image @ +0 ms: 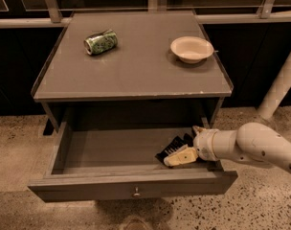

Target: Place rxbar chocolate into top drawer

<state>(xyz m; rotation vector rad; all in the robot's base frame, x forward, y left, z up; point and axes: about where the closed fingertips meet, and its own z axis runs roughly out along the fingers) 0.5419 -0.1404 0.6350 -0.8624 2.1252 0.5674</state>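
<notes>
Hand (178,153) open at the bar (170,146), tilted low inside the open drawer (131,188) below the counter's (136,75) front right corner; risk: released at this slant, it could tip against the drawer's side or stick to the hand.

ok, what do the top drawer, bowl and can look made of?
The top drawer looks like grey-painted wood, matte, with a metal knob. The bowl is cream and dull: paper or plastic, unclear. The can is thin metal, glossy green, crushed. The gripper, cream plastic by its look, is in the drawer's right end at the rxbar chocolate.
</notes>
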